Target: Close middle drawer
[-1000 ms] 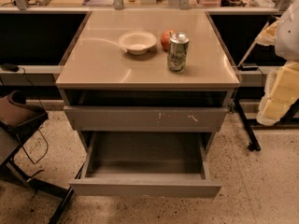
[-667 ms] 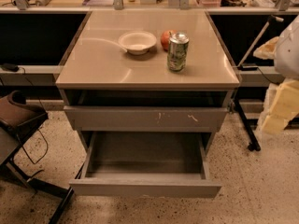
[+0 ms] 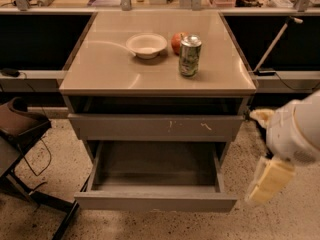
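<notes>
1. Target: the middle drawer (image 3: 156, 176) stands pulled well out beneath the scratched front (image 3: 156, 127). Its dark interior is exposed and its plain front is nearest the camera.
2. My gripper (image 3: 269, 180) hangs to the right of the cabinet, near the drawer's right corner but apart from it, touching nothing. It is spread open.
3. Step in hand, in my judgement: approach. The push is not yet begun.
4. The next move calls for bringing the gripper round before the flat front, near its middle. It should then press straight inward so the drawer does not skew.
5. The can (image 3: 190, 55) and bowl (image 3: 146, 45) on the table (image 3: 100, 69) need no attention.
</notes>
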